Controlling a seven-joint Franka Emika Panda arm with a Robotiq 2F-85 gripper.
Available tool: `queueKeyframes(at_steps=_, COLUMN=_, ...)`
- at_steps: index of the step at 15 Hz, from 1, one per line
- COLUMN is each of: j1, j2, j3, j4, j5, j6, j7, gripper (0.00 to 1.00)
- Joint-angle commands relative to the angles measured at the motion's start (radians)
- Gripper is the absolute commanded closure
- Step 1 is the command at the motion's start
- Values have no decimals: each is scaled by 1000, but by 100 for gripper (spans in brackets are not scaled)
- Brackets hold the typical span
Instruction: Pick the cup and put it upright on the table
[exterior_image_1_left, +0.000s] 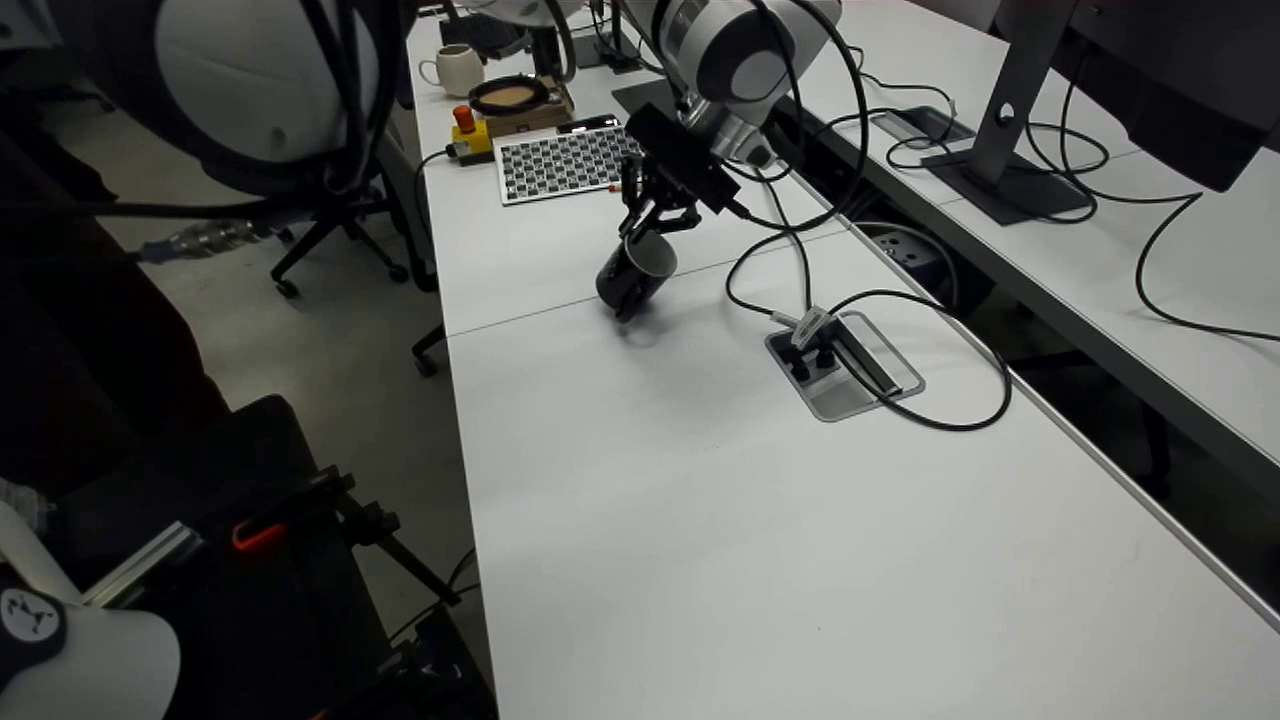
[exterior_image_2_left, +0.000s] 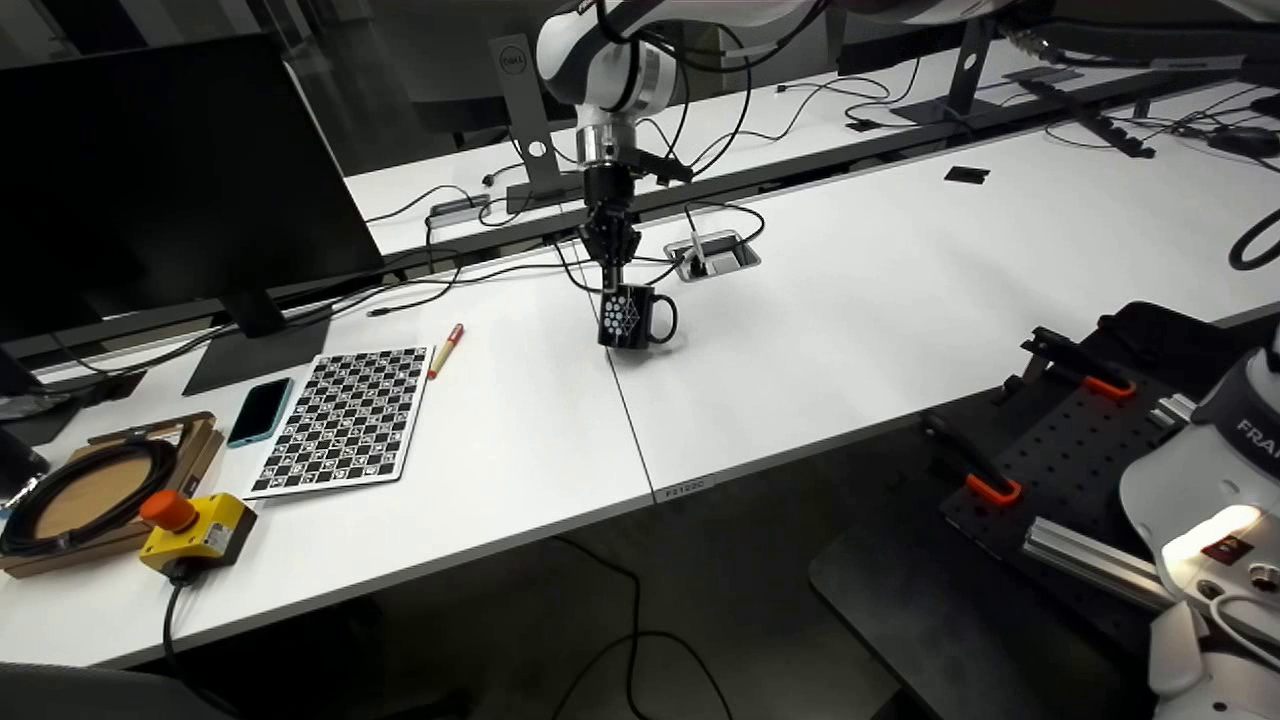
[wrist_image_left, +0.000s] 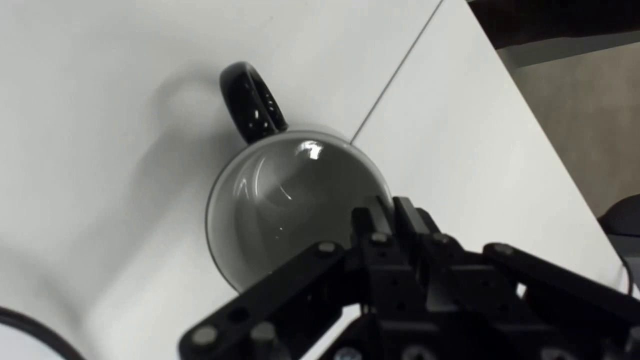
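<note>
The cup is a dark mug with a light grey inside, seen in both exterior views (exterior_image_1_left: 618, 272) (exterior_image_2_left: 625, 318) and in the wrist view (wrist_image_left: 295, 200). Its mouth faces up; it looks upright in an exterior view (exterior_image_2_left: 640, 290) and leans in an exterior view (exterior_image_1_left: 655, 255). Its handle (wrist_image_left: 252, 107) points away from the fingers. My gripper (wrist_image_left: 391, 202) is shut on the rim, one finger inside and one outside. The gripper also shows in both exterior views (exterior_image_1_left: 632, 236) (exterior_image_2_left: 611, 285). The cup is at or just above the white table (exterior_image_1_left: 800, 560); I cannot tell whether it touches.
A grey cable port (exterior_image_1_left: 840, 370) with looping black cables lies near the cup. A checkered board (exterior_image_2_left: 350, 420), a pen (exterior_image_2_left: 446, 350), a phone (exterior_image_2_left: 261, 411), a yellow emergency stop (exterior_image_2_left: 200, 535) and a box with coiled cable (exterior_image_2_left: 100, 490) lie on the table. A beige mug (exterior_image_1_left: 458, 70) stands far back.
</note>
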Motion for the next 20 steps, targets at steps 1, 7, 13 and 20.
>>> queueKeyframes(at_steps=1, j1=39, j2=-81, j3=-58, j4=-88, j5=-64, j6=65, j7=64, gripper=98)
queueKeyframes(at_steps=7, j1=106, j2=-155, j3=-135, j4=-216, j5=-173, j6=185, j7=160, gripper=98)
queueKeyframes(at_steps=13, j1=156, j2=-213, j3=-184, j4=-351, j5=-301, j6=281, j7=290, gripper=98)
queueKeyframes(at_steps=20, j1=142, j2=-263, j3=-170, j4=-473, j5=-339, j6=310, j7=373, gripper=98)
